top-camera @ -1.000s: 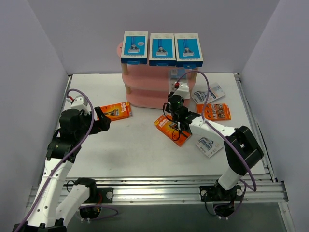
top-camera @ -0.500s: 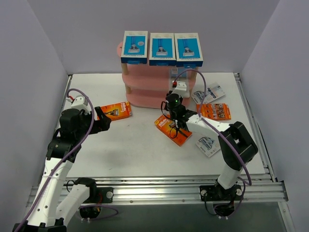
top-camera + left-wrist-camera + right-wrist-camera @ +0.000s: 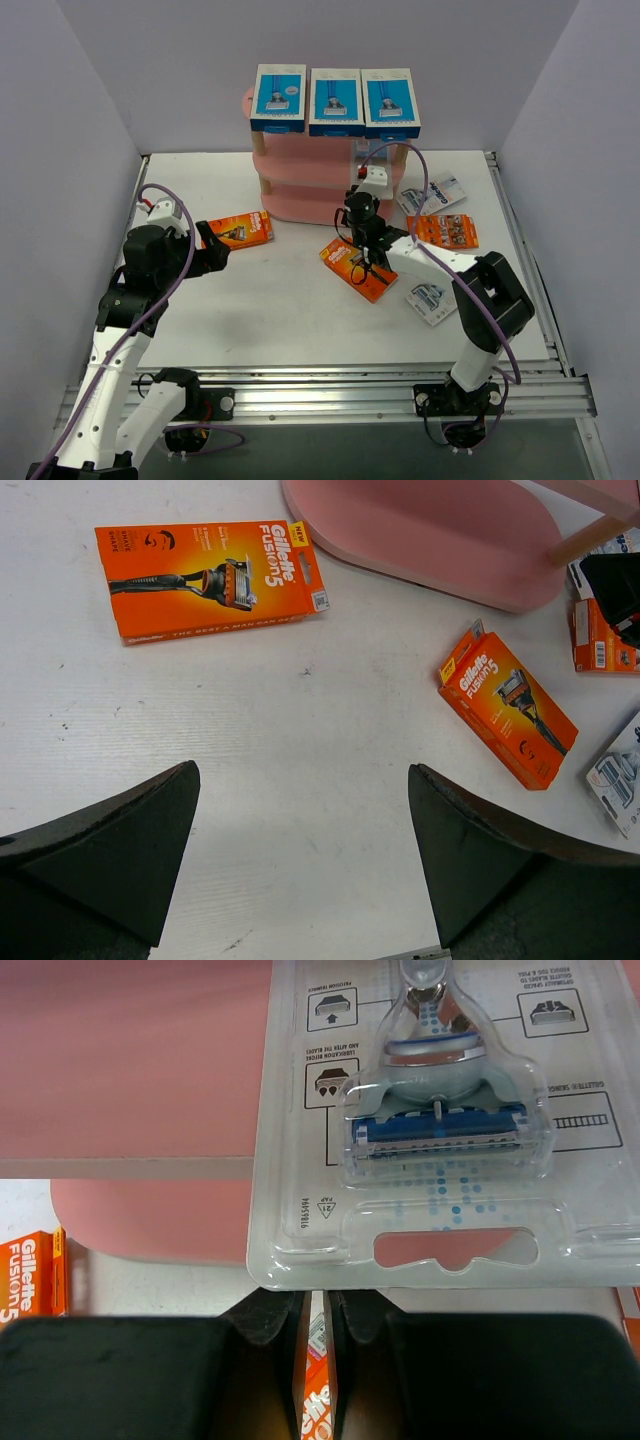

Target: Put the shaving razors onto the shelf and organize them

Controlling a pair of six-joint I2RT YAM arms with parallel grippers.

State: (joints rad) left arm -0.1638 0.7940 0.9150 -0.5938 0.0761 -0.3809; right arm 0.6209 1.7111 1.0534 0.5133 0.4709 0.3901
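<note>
Right claw (image 3: 320,1330) pinches the lower edge of a clear blister pack (image 3: 440,1130) and holds it out toward the pink shelf (image 3: 300,190). Its wrist view shows the pack overlapping the front edges of two shelf boards; whether they touch cannot be told. Left claw (image 3: 300,860) is spread wide and empty, over bare table (image 3: 280,310) at 8 o'clock from the shelf.

The shelf stands at the table's 12 o'clock. Three blue boxes (image 3: 336,101) lie side by side on its top board. The right claw works at the shelf's 5 o'clock corner, and the arm's purple cable (image 3: 420,170) loops up in front of that corner.

Three orange packs lie flat on the table. One (image 3: 240,230) is at 8 o'clock from the shelf base. Another (image 3: 358,268) is at 6 o'clock, right under the right arm. The third (image 3: 443,231) is at 4 o'clock. Two grey blister packs also lie loose: one (image 3: 433,193) beside the shelf at 3 o'clock, the other (image 3: 434,298) near the right arm's elbow.
</note>
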